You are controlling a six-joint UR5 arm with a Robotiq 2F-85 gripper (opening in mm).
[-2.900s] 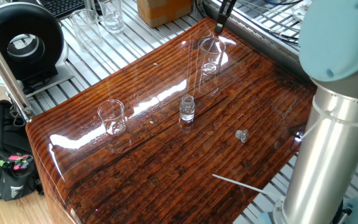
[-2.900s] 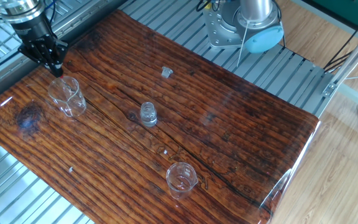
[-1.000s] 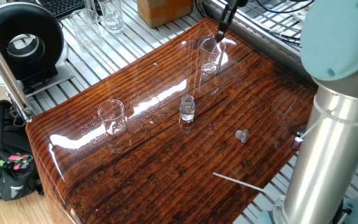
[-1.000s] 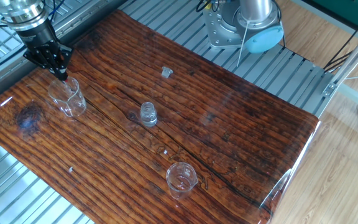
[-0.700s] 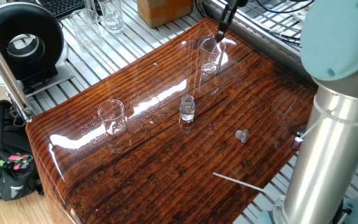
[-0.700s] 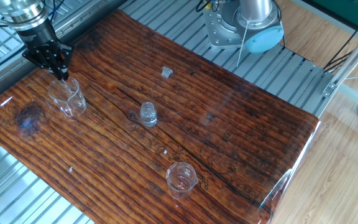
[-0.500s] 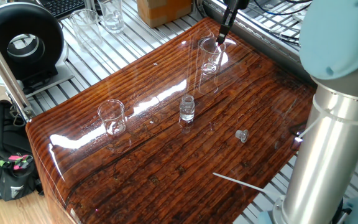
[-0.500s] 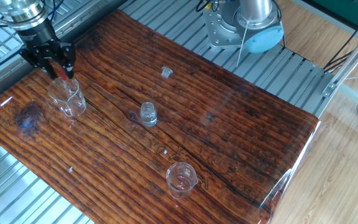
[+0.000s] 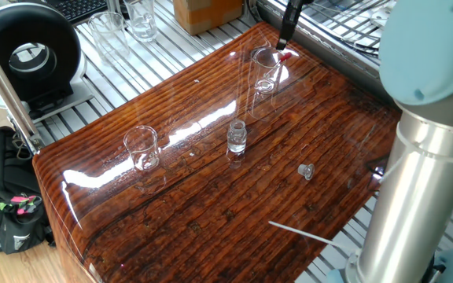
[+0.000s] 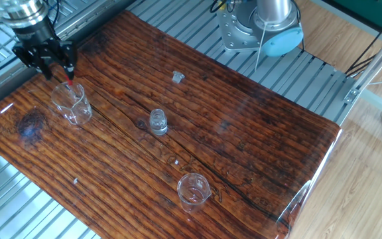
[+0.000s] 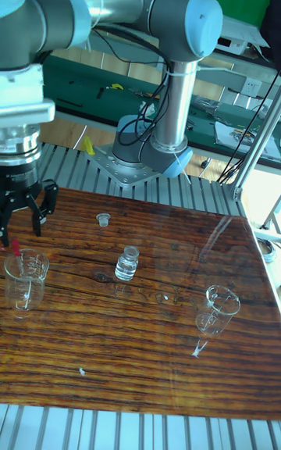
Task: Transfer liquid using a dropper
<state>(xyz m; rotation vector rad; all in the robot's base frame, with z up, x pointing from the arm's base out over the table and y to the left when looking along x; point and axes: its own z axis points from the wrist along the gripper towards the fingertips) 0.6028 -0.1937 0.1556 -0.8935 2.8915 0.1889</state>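
The dropper (image 10: 68, 85) leans inside a clear beaker (image 10: 73, 107) at the table's far corner, with only its red bulb (image 11: 14, 248) easy to see above the rim. My gripper (image 11: 19, 225) hovers just above that bulb, open, fingers spread and holding nothing. In one fixed view the bulb (image 9: 287, 55) sits at the beaker's (image 9: 263, 79) rim under the gripper (image 9: 284, 39). A small glass vial (image 10: 158, 121) stands mid-table. The liquid is too clear to make out.
A second beaker (image 10: 193, 190) stands near the opposite table edge, and a small cap (image 10: 178, 77) lies toward the robot base (image 10: 260, 26). A thin white cable-tie tail sticks out from the robot arm by the table edge. Glassware (image 9: 140, 20) and a black round device (image 9: 26, 47) sit off the table.
The gripper, shut earlier, opened over the beaker. The dropper's red bulb now shows free at the beaker's rim.
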